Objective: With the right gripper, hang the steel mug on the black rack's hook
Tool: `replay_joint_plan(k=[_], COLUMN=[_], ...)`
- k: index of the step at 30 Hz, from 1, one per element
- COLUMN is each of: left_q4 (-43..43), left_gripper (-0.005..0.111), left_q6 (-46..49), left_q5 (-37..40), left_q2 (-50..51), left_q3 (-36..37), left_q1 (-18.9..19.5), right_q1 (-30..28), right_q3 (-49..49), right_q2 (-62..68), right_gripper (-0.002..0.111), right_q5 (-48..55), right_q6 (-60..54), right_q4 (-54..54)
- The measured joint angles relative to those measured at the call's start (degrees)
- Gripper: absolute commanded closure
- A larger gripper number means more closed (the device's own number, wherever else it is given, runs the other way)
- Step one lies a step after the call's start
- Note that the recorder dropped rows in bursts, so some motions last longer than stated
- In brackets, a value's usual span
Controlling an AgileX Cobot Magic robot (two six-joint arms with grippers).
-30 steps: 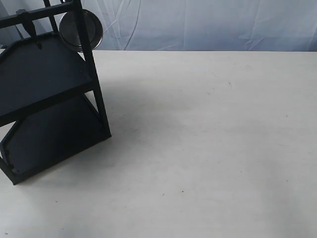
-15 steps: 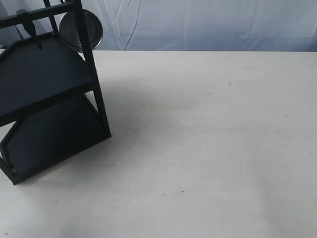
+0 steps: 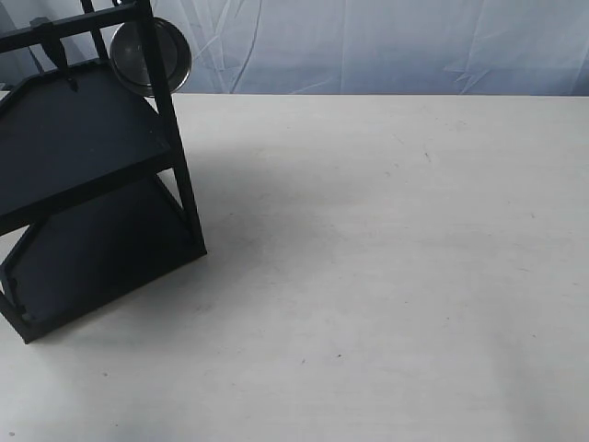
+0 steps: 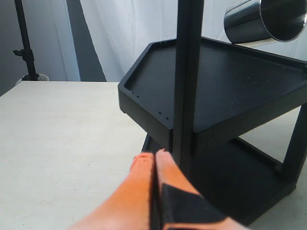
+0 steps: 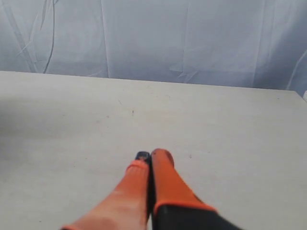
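One steel mug (image 3: 150,55) hangs at the upper left of the exterior view, up beside the top of the black rack (image 3: 92,175), its round open mouth turned toward us and partly crossed by one of the rack's thin posts; the rack itself fills the left edge of the frame, two angular shelves one above the other, standing on the pale table (image 3: 386,267), and neither arm shows in this view. In the left wrist view the mug (image 4: 265,20) sits at the upper right of the frame, shiny and cylindrical, lying on its side above the rack's (image 4: 216,96) upper shelf with its open mouth facing down and right; the left gripper (image 4: 154,158) pokes up from the bottom centre, its orange fingers pressed together with nothing between them, just beside the rack's near post and well below the mug. In the right wrist view the right gripper (image 5: 149,158) rises from the bottom centre, its orange fingers closed against each other and empty, over the bare table (image 5: 230,134) with a wrinkled pale curtain (image 5: 158,38) behind; mug and rack do not appear here, so the mug is well apart from it.
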Motion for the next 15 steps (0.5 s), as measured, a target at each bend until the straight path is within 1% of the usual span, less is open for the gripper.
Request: replay_joint_plan(k=[4, 10, 15], left_q4=[0.0, 0.0, 0.0], left_gripper=[0.105, 0.105, 0.105], left_q6=[0.0, 0.0, 0.0], left_q5=[0.0, 0.0, 0.0], left_q2=[0.0, 0.0, 0.0], left_q3=[0.0, 0.0, 0.0], left_q1=[0.0, 0.0, 0.0], right_q1=[0.0, 0.0, 0.0], right_q3=[1.2, 3.2, 3.3], right_q2=[-0.4, -0.8, -2.6], right_gripper=[0.108, 0.108, 0.108], right_q5=[0.1, 0.5, 1.8], right_q6=[0.3, 4.3, 4.5], right_q4=[-0.2, -1.7, -2.1])
